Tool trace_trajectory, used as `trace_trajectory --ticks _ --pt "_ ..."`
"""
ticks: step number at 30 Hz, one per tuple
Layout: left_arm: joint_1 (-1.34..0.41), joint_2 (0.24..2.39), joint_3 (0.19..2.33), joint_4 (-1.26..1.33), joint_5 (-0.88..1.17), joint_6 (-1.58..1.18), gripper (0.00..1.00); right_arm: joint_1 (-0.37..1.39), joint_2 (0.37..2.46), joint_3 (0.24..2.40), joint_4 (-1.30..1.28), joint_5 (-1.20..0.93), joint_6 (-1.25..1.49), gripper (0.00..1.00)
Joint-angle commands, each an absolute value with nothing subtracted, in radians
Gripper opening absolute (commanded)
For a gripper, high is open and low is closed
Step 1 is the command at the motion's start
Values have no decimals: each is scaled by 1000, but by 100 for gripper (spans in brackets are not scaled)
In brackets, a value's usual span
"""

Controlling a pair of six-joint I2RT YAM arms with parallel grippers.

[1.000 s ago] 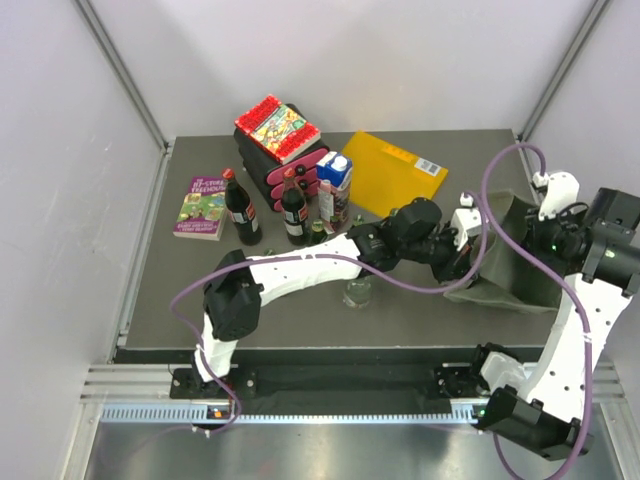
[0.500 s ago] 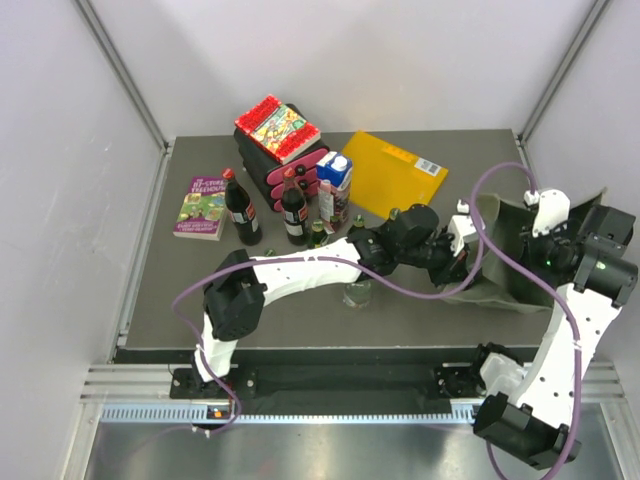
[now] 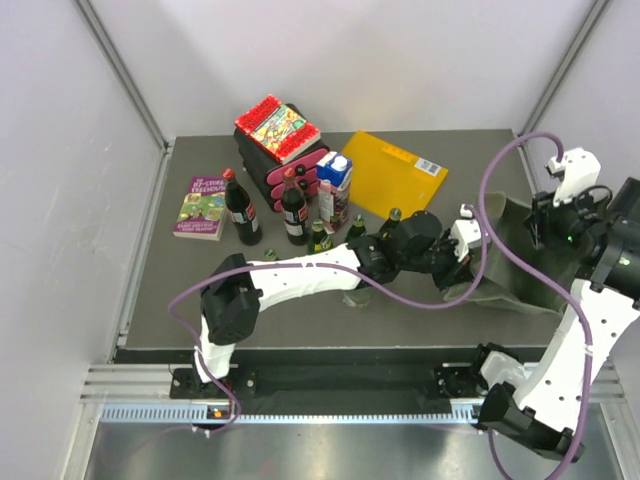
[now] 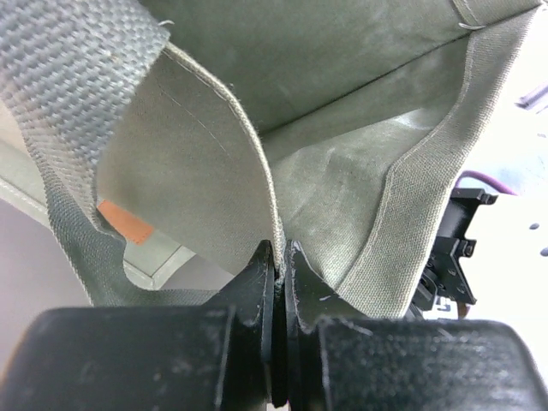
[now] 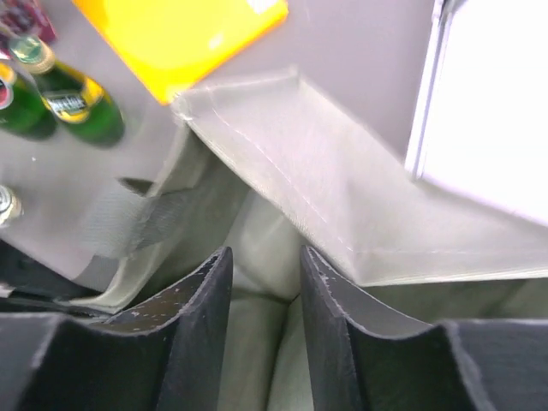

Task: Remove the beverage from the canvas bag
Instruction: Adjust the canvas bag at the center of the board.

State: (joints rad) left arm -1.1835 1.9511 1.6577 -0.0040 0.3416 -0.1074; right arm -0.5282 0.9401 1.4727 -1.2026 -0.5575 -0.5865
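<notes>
Since the earlier frame, your right claw [image 5: 264, 261] has risen and spread, hovering over the mouth of the canvas bag [image 3: 520, 285]; your left claw [image 4: 278, 257] pinches its rim. The beverage, probably inside directly below, is unseen.

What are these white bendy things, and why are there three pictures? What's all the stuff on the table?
They are two robot arms with pinching fingers. One picture looks down from above; the other two come from small cameras on the wrists. On the grey table stand cola bottles, green bottles and a carton, beside a book, a yellow folder and the green canvas bag. The left gripper is shut on the bag's edge. The right gripper is open over the bag, holding nothing.
</notes>
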Motion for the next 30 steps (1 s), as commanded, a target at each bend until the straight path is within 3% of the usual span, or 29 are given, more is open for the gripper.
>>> trace_trajectory --ticks 1,3,7,11,17,20,23,26,27,30 --pt "-1169 1916 1680 32 308 -149 0 -538 1017 1650 -1323 -675 -679 39" --pt "-1164 1924 1692 32 317 -167 0 -538 1060 1713 -1377 -687 -750 40" --pt "-1164 1928 1697 34 318 -170 0 -537 1114 1764 -1452 -652 -848 58" --pt "-1164 1930 1697 40 333 -178 0 -534 1189 1793 -1460 -598 -949 68" --pt "-1164 1933 1707 41 334 -179 0 -523 1281 1822 -1462 -508 -1043 66" --pt "-1164 1931 1713 40 330 -176 0 -505 1287 1790 -1460 -494 -1078 62" --pt "-1164 1928 1717 40 321 -173 0 -468 1285 1763 -1460 -483 -1091 51" --pt "-1164 1925 1717 40 307 -163 0 -450 1282 1766 -1459 -508 -1094 34" --pt "-1164 1924 1717 41 302 -155 0 -446 1279 1773 -1454 -517 -1094 17" --pt "-1164 1916 1715 49 275 -127 0 -446 1266 1819 -1396 -545 -1069 4"
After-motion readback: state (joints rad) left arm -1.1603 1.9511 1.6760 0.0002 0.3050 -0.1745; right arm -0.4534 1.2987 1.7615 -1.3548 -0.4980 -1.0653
